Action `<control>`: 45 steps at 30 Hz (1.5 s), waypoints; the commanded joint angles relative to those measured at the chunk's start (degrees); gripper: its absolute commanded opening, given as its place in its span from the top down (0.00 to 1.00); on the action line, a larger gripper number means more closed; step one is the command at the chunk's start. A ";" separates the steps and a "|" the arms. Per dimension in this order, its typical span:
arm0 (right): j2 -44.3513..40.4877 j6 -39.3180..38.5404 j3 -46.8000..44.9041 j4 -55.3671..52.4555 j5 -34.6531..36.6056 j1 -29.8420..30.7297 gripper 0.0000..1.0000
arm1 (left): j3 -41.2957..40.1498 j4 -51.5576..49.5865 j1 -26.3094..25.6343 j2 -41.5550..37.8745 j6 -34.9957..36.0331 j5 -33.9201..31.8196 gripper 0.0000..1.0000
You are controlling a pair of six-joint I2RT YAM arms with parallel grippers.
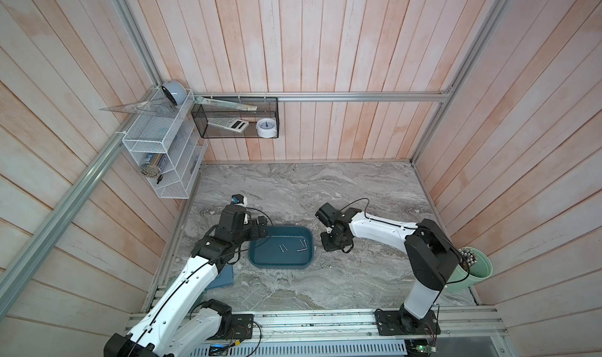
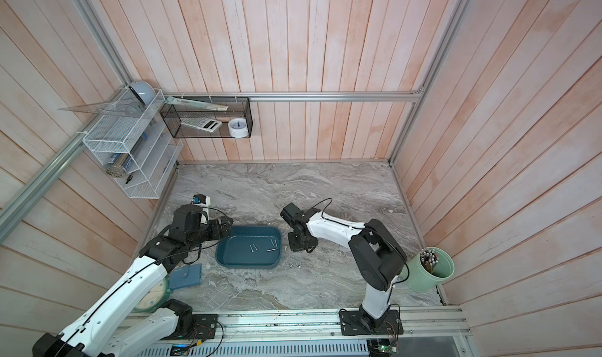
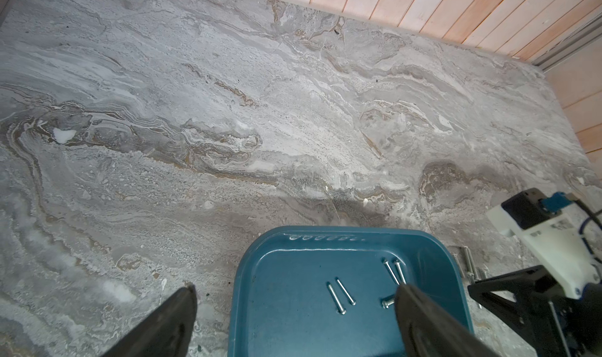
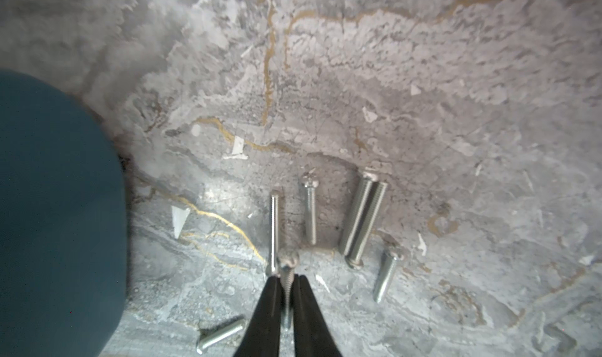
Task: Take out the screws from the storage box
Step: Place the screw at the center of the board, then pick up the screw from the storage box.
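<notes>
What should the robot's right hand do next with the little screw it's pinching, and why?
Probably open the right gripper a little and let go. It pinches one screw over the table, beside the storage box, right where the loose screws already lie. That looks like the drop spot, and the remaining screws wait inside the box.

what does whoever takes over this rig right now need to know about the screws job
Left gripper: open, empty, over the rim of the storage box.
Right gripper: shut on a screw, over the table beside the box.
Done: six screws lie out on the table.
To do: set down the held one, then take out the five screws in the box.
</notes>
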 commanded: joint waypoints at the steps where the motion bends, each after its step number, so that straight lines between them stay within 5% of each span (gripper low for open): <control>1: 0.92 -0.31 0.92 -1.96 1.37 0.09 0.85 | 0.51 0.13 0.28 0.39 0.10 -0.67 0.00; 24: -5.83 1.40 9.11 -7.05 5.48 3.91 0.83 | 0.64 -0.96 0.28 -1.07 -0.32 -4.13 0.00; 35: 14.59 -0.50 33.92 -16.46 10.16 14.86 0.81 | -0.24 -0.65 0.37 -3.36 -0.42 -6.81 0.00; 45: 21.00 -2.86 35.39 -16.11 7.75 12.91 0.78 | -0.15 -0.65 0.37 -3.87 -0.38 -6.73 0.00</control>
